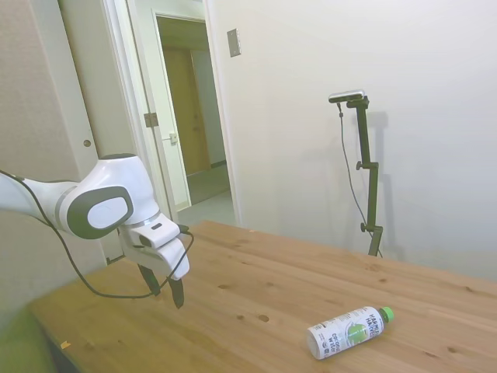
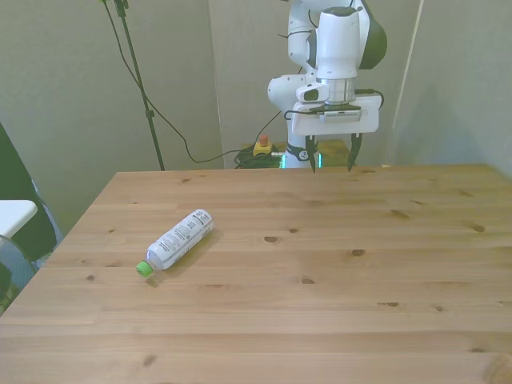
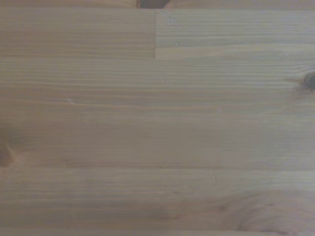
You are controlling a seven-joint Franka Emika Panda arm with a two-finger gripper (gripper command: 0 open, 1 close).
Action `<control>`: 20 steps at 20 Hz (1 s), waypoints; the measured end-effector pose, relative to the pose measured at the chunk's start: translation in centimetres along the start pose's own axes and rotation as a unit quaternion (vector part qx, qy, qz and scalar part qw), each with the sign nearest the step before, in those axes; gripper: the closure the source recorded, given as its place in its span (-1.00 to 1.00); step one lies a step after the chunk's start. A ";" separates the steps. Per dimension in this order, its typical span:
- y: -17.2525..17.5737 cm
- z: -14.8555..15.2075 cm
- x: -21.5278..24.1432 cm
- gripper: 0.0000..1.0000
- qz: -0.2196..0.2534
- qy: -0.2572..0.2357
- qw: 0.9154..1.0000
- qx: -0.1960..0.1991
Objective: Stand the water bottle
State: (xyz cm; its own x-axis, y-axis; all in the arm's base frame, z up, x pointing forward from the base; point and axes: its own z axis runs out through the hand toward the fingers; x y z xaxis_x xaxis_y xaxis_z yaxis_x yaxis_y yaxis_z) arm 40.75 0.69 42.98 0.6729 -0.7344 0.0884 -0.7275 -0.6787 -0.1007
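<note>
The white arm (image 2: 336, 48) is reaching out with its wrist turned straight down, so the gripper (image 2: 330, 163) is pointing at the wood below and hanging in the air above it, touching nothing. Its two dark fingers (image 2: 310, 157) are standing well apart with only a gap between them, gripping nothing.

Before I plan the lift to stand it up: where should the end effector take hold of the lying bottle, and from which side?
Probably the labelled middle of the bottle, from straight above, with the open end effector turned across its length. It lies flat on the table, green cap toward the front view's lower left, with nothing beside it.
</note>
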 end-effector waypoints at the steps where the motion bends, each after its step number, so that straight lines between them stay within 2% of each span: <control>1: 0.0 0.0 0.0 -1.00 0.000 0.000 1.000 0.000; 5: 0.5 -0.1 0.8 -1.00 0.010 0.003 1.000 0.000; 9: 1.8 -2.0 4.3 -1.00 0.044 0.020 0.999 0.012; 13: 3.4 -3.5 10.0 -1.00 0.078 0.044 0.996 0.007; 20: 8.5 -3.4 21.6 -1.00 0.161 0.057 0.985 0.001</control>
State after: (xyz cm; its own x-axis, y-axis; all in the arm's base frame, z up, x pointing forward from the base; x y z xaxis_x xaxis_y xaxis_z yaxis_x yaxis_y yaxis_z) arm 48.63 -20.97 47.45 0.3883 -0.9070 0.1628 -0.9003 -0.4111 -0.1431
